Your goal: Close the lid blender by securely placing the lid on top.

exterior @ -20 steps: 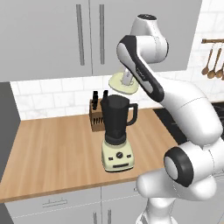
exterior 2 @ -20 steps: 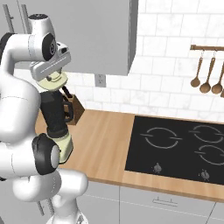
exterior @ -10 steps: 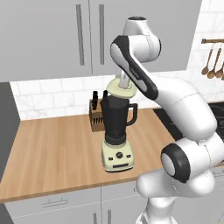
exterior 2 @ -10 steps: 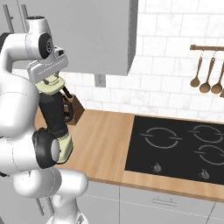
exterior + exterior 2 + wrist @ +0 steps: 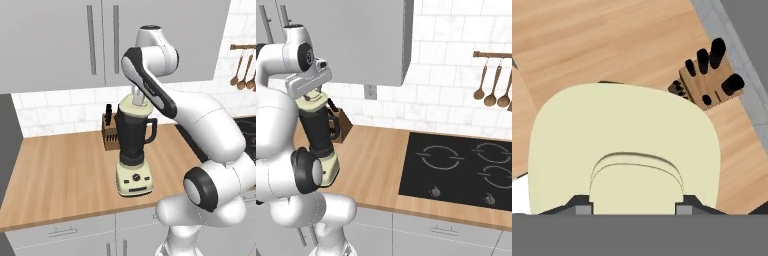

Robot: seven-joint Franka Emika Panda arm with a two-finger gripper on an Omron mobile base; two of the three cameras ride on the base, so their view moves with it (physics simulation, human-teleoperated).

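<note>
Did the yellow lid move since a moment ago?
Yes. The lid, held by the pincer, came down and toward the knife block. It now sits at the mouth of the blender.

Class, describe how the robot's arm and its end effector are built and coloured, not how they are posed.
The arm is made of smooth, rounded glossy white segments with dark grey-black rings and caps at the joints. No cables are visible. The end effector sits on a boxy pale grey hand and has two small dark grey finger tips.
</note>
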